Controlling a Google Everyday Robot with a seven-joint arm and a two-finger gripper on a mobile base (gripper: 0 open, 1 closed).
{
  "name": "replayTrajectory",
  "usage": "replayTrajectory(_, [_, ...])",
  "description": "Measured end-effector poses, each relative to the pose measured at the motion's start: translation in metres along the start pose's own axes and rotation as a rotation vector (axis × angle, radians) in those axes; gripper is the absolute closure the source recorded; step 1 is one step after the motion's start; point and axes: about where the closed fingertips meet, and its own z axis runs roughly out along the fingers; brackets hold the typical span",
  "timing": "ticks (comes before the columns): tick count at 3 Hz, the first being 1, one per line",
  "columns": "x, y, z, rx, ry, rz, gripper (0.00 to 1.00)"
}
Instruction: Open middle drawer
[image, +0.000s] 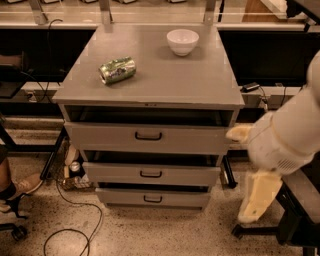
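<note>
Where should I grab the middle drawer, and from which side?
Grip the small black handle centred on the middle drawer front, approaching from the front: the face is otherwise plain. The gripper hangs low, right of the cabinet.

The cabinet is plain matte grey, top and sides alike. Its 3 drawer fronts share that grey; the middle drawer carries a small black handle, and the gaps above the fronts show black. The can is green, mottled with silvery-white patches. The bowl is plain white. The floor is beige, speckled with dark flecks, and a black cable loops over it. The arm is off-white; the gripper, low at the right beside the cabinet, is pale creamy yellow.
</note>
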Motion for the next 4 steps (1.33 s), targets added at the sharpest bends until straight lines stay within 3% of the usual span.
replayTrajectory(1, [-0.025, 0.043, 0.099, -0.127, -0.102, -0.019, 0.0])
replayTrajectory(2, [-0.025, 0.043, 0.098, -0.126, -0.101, -0.02, 0.0])
replayTrajectory(3, [-0.013, 0.032, 0.119, -0.101, -0.061, 0.007, 0.0])
replayTrajectory(4, [0.004, 0.002, 0.153, -0.062, -0.026, 0.006, 0.0])
